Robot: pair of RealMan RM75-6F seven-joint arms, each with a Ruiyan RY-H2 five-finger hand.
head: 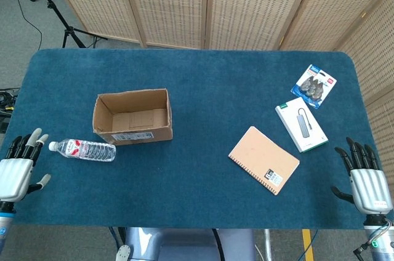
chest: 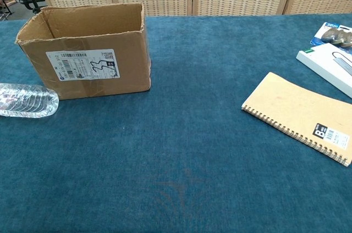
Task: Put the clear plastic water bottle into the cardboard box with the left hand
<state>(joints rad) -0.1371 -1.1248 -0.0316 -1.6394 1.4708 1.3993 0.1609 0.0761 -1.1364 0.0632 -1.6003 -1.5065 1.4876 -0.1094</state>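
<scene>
Left robot hand (head: 15,175) spread and holding nothing at the counter's (head: 203,88) eight o'clock edge; water bottle (head: 82,149) lies just beside the cardboard box (head: 132,117), at its seven o'clock.

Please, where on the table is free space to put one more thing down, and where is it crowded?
Free: the wide blue stretch between the cardboard box and the notebook, and the far strip by the screens. Crowded: right side, around the notebook, white package and blister pack; the water bottle lies before the box.
</scene>
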